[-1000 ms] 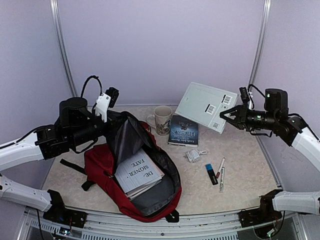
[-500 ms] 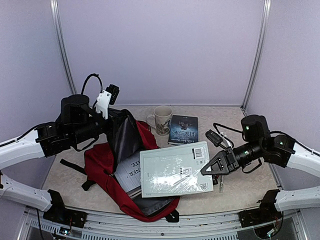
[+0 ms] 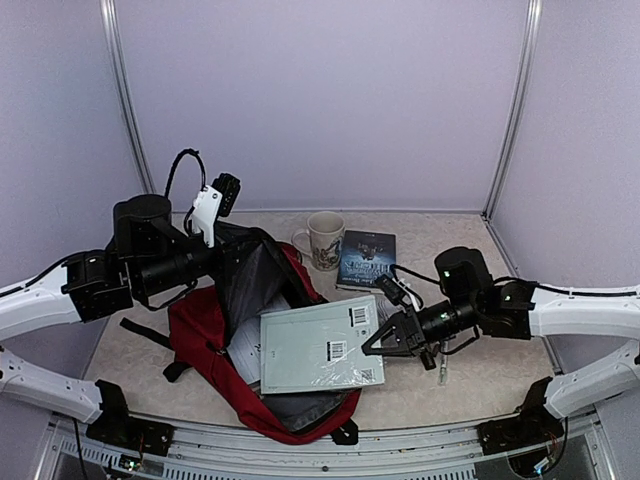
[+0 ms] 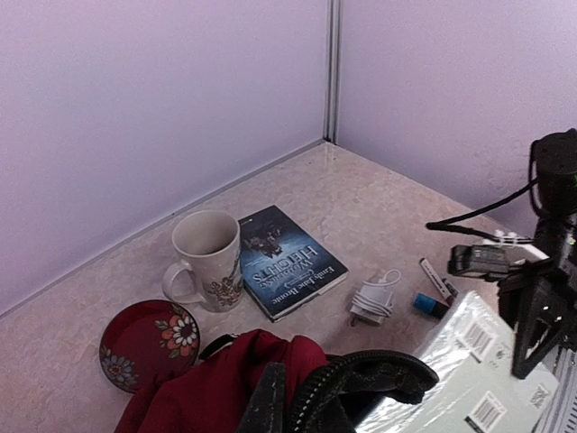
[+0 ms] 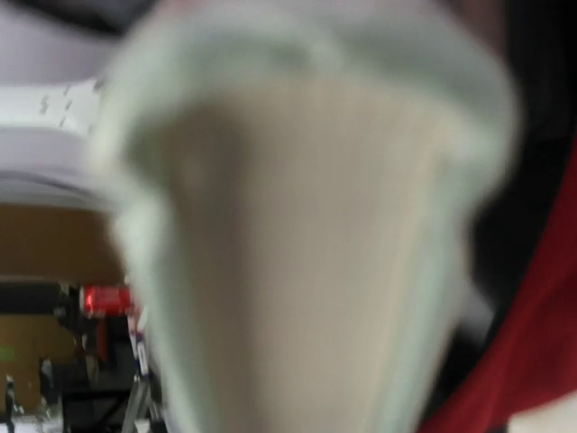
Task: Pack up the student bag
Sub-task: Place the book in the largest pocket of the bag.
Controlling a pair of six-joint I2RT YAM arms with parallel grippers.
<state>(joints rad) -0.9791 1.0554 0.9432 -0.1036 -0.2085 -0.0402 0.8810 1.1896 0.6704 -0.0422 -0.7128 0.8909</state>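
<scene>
Over open student bag [image 3: 200,322], right pincer [image 3: 368,347] clamping wrapped book [image 3: 310,350], its camera blurred, left pincer [image 4: 287,410] pinching rim, tips cropped.

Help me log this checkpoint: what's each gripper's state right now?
Left gripper: closed on the student bag's rim.
Right gripper: closed on the white wrapped book.

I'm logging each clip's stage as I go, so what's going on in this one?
The left pincer grips the black rim of the student bag, holding its mouth open. The right pincer holds a plastic-wrapped book by one edge over the bag's opening, above a white book already inside. A mug, a dark blue book, a charger and pens sit on the table, not yet packed.
</scene>
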